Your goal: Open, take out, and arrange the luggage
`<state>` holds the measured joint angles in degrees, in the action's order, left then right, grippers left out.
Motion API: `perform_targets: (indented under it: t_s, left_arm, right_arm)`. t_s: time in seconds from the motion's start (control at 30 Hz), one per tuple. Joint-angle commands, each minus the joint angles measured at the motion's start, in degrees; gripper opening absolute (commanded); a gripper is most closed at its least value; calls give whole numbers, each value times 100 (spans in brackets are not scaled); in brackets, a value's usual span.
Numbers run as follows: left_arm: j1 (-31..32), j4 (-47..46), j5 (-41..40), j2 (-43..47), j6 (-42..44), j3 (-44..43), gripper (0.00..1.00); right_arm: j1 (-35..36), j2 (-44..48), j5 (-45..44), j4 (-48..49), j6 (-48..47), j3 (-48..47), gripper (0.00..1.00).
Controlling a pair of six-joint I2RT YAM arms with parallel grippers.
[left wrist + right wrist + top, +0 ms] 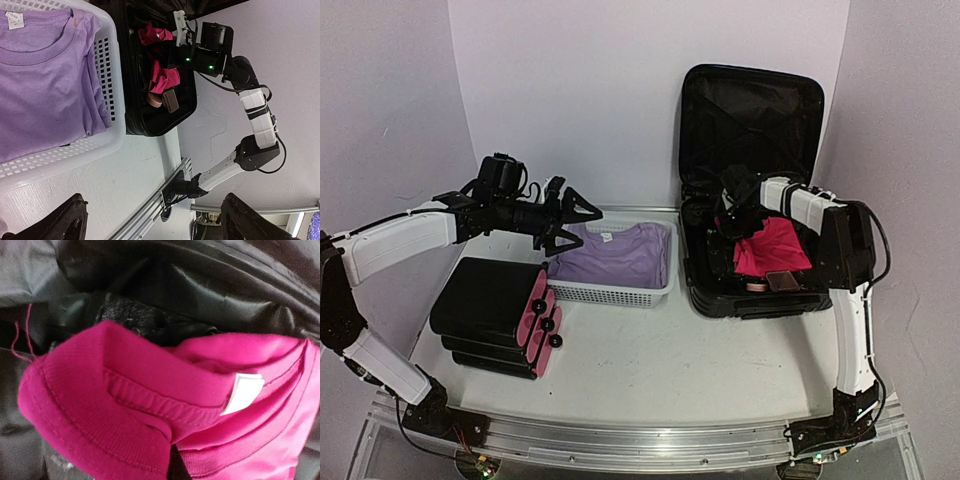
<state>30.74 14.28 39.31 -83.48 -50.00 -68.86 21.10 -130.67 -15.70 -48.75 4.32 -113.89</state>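
Note:
The luggage stands open at the right of the table, its lid propped upright against the wall. A pink shirt lies inside it. My right gripper reaches into the case and is shut on the shirt's ribbed collar, which bunches up around a white tag. Only a dark sliver of the right gripper shows under the fabric. My left gripper hovers open over the left end of the white basket, holding nothing; its fingers stand wide apart.
A folded purple shirt fills the white basket. A smaller black case with a pink side and black knobs lies at the front left. A brown item rests in the luggage near its front wall.

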Motion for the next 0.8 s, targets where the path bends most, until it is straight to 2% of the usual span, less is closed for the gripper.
perform_targets:
  t_s: [0.0,0.2,0.33,0.5,0.77]
  left_arm:
    - [-24,-207,-54,232,-63,-13,93]
    - [-24,-207,-283,262,-65,73,91]
    - [-24,-207,-317,216,-80,67,91]
    - [-29,-201,-408,154,-93,23,90]
    - [-117,-109,-522,96,31,8,90]
  right_arm:
    - [-505,892,1664,382,431,331,0]
    - [-1236,1204,3891,1027,964,975,0]
    - [-1618,1273,4796,1481,1434,1305,0]
    - [-1817,1293,5651,1858,2057,1513,0]
    - [-1838,1556,6249,2222,2991,1780,0]
